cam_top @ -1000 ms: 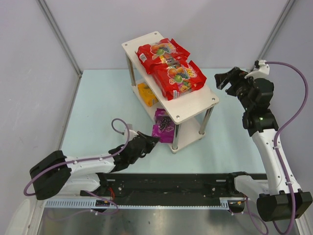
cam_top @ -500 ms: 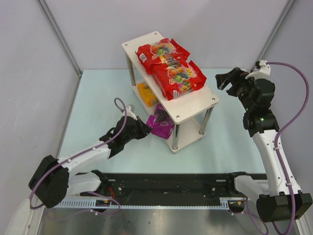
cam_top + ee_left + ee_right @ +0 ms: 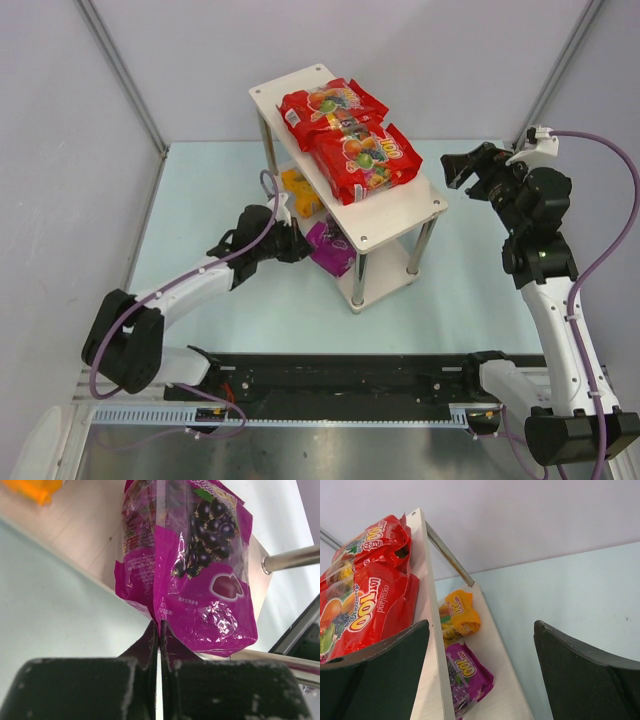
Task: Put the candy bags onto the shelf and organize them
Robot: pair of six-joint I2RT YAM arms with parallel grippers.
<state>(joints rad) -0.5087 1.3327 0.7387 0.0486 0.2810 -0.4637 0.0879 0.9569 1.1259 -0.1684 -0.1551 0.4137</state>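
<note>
Left wrist: left tool pinches purple bag over lower shelf; right tool gapes. Next, likely: let go.

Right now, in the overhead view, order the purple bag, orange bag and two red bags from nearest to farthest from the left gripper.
1. Purple bag, pinched in the left gripper, at the lower board of the shelf.
2. Orange bag, lower board, farther back.
3. Front red bag, top board.
4. Back red bag, top board, far end.
</note>
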